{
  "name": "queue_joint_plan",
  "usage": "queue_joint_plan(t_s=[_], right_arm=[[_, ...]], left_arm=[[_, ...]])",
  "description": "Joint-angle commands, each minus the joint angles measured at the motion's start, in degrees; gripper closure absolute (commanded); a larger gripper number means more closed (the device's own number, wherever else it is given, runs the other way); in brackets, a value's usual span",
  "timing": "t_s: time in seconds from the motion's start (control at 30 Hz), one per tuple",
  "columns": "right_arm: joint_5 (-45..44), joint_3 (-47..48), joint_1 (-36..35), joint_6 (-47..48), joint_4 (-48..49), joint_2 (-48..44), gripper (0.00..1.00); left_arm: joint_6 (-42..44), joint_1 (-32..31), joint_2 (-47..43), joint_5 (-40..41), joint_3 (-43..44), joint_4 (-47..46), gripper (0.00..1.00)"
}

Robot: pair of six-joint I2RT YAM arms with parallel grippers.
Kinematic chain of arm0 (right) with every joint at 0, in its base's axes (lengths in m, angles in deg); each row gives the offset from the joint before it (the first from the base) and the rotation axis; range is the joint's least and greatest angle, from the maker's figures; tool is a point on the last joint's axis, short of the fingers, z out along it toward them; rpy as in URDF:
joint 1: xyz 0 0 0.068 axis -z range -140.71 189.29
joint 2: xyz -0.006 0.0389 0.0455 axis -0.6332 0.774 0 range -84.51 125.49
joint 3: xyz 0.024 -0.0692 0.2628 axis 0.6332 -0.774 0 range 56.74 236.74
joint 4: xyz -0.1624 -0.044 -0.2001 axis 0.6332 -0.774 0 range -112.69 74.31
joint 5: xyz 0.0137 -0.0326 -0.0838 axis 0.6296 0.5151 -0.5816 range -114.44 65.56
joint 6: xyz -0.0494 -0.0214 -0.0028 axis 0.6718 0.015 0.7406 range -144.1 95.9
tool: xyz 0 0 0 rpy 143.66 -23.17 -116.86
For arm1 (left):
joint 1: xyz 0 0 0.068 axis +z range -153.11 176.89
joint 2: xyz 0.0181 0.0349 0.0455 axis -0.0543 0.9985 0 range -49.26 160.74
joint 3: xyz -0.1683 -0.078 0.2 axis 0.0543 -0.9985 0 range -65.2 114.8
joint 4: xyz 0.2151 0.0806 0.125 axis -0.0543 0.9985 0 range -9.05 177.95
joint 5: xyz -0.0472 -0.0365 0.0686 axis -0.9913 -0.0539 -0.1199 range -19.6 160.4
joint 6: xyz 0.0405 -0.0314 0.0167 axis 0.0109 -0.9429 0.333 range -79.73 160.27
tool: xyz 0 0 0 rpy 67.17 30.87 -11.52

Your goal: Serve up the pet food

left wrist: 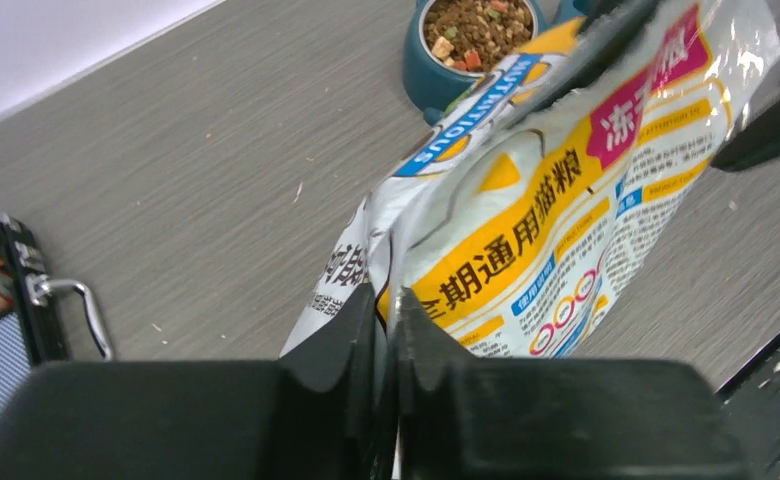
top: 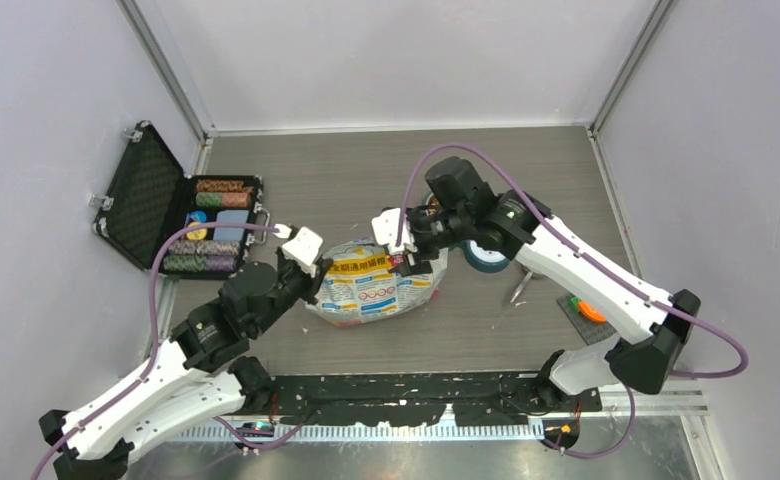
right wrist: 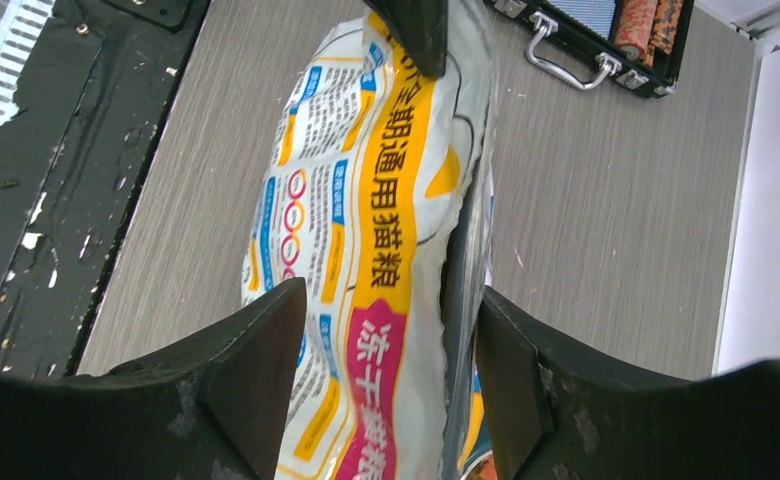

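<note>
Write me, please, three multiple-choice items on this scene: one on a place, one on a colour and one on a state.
1. Where does the bowl of pet food stand?
A. on a shelf
B. on the table, beyond the bag
C. on top of the bag

2. What colour is the bowl?
A. teal blue
B. red
C. white

3. How is the left gripper?
A. open over the bowl
B. shut on a spoon
C. shut on the bag's edge

Answers:
1 B: the left wrist view shows the bowl on the table past the bag.
2 A: its wall is teal blue.
3 C: the jaws are closed together with the bag's edge pinched between them.
</note>
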Motion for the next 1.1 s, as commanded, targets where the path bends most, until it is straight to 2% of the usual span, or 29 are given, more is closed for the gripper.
queue_joint_plan(t_s=[0.0,0.27,0.4,0.5,0.63,0.7,0.8,0.83,0.87,0.97,1.07], right_arm=[[-3.21,5.8,-2.4,-2.06,3.71,3.81,0.32],[-7.73,9.63,-6.19,-0.4,5.51,8.33,0.34],[-14.8,9.94,-6.95,-0.32,4.32,7.6,0.35],[-19.98,8.62,-7.01,0.2,2.72,5.37,0.35],[-24.15,6.55,-7.16,4.25,-1.5,3.91,0.38],[-25.91,6.22,-7.21,4.64,-2.59,4.16,0.44],[-27.43,6.57,-7.22,3.4,-2.04,4.35,0.75],[-27.61,6.57,-7.22,3.04,-1.2,3.97,0.8],[-27.67,6.67,-7.22,2.82,-0.52,3.84,0.9],[-25.6,9.07,-7.22,4.12,-1.71,2.79,0.95],[-22.98,12.37,-7.16,5.33,-6.69,2.7,0.95]], left_arm=[[2.68,0.16,0.23,-3.0,-0.15,-5.96,0.99],[4.83,0.13,-2.11,-2.31,-0.63,-6.16,0.99],[4.97,0.12,-3.29,-0.15,0.25,-5.4,0.65],[5.36,0.17,-3.47,0.44,0.78,-5.22,0.61],[5.55,0.17,-3.6,0.65,0.69,-5.12,0.5],[5.04,0.17,-4.23,0.08,0.42,-4.0,0.43],[4.11,0.14,-6.87,-1.73,-2.24,-3.82,0.29],[4.11,0.16,-8.34,-3.06,-3.53,-4.33,0.27],[4.28,0.15,-9.76,-4.17,-5.04,-4.82,0.22],[4.87,0.18,-14.92,-2.72,-10.47,-7.81,0.07],[5.73,0.18,-19.29,-0.5,-15.66,-11.87,0.01]])
